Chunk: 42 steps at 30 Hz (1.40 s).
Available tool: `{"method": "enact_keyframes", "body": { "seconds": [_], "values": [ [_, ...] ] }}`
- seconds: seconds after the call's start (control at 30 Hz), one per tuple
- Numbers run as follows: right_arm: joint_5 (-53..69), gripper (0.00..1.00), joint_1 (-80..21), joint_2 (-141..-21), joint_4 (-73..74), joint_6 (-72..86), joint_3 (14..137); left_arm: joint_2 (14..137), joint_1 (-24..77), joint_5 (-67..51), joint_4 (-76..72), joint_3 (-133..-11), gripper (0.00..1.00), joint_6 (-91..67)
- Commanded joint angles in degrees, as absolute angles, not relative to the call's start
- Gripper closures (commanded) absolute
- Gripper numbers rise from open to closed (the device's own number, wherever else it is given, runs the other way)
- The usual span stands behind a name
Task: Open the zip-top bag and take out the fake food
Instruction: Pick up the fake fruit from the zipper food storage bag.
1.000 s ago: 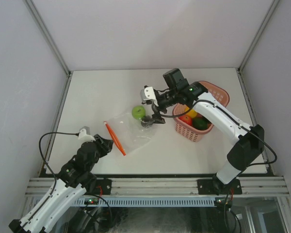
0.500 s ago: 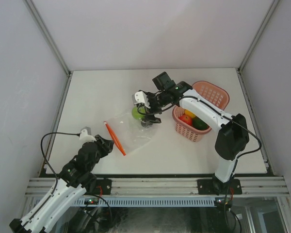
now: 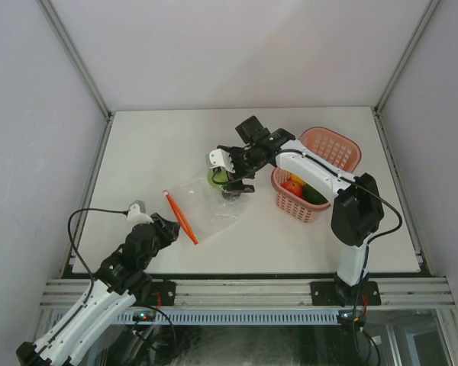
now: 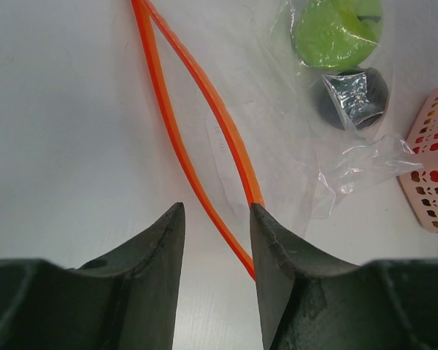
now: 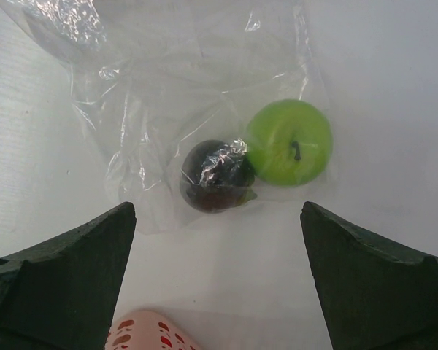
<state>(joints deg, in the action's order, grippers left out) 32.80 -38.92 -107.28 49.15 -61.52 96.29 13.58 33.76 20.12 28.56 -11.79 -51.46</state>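
Left of the clear crinkly plastic zip-top bag [image 3: 206,207], bare white bench [image 3: 149,152] runs out to the left wall and far edge, leaving open room there. The left end effector [image 3: 165,227] sits low at the bag's near-left corner, close to the bench's near edge. Its two dark fingers stand partly apart and clamp nothing. In the left wrist view the near end of the bag's orange-red zip strip [image 4: 217,109] lies on the bench between them, close against the right-hand finger. The strip's two halves bow apart, so the bag's mouth gapes toward the left.

The bag lies flat near the bench's centre. Two pieces of fake food sit at its closed right end: a round light-green plastic apple [image 5: 288,142] and, touching it, a blackish rounded fruit [image 5: 215,176] blurred by foil-like glare from the plastic. From above, the apple is partly covered by the right end effector [image 3: 233,171], which hovers over both pieces, spread wide and empty.

Just right of the bag stands the pink slotted plastic basket [image 3: 337,146], near the right wall. It holds red, yellow and dark-green pieces, partly hidden under the right arm.
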Motion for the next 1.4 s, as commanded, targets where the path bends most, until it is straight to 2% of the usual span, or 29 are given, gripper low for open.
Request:
{"method": "enact_keyframes", "body": {
  "seconds": [0.0, 0.17, 0.4, 0.7, 0.93, 1.17, 1.37],
  "values": [
    [31.4, 0.06, -38.4, -107.7, 49.2, -64.6, 98.8, 13.8, 33.4, 19.5, 26.4, -10.9, 0.56, -51.5],
    [29.9, 0.08, -37.2, -108.3, 49.5, -66.8, 99.0, 13.5, 33.4, 19.2, 26.6, -10.6, 0.56, -52.0],
    [29.2, 0.11, -36.2, -109.2, 50.8, -71.6, 99.3, 14.7, 33.4, 19.7, 26.8, -10.1, 0.71, -52.4],
    [25.4, 0.26, -39.0, -114.2, 52.4, -74.2, 101.2, 16.7, 33.2, 20.9, 26.2, -9.7, 0.78, -52.2],
    [20.8, 0.43, -40.1, -118.0, 52.6, -75.7, 103.1, 23.4, 29.5, 16.7, 17.8, -8.7, 0.80, -50.2],
    [19.2, 0.48, -40.9, -119.4, 52.1, -78.0, 101.9, 29.0, 24.9, 11.1, 10.5, -9.6, 0.80, -47.2],
    [20.5, 0.48, -41.6, -120.3, 51.4, -79.8, 101.0, 35.8, 22.7, 7.0, 4.6, -9.8, 0.80, -46.3]
  ]
}}
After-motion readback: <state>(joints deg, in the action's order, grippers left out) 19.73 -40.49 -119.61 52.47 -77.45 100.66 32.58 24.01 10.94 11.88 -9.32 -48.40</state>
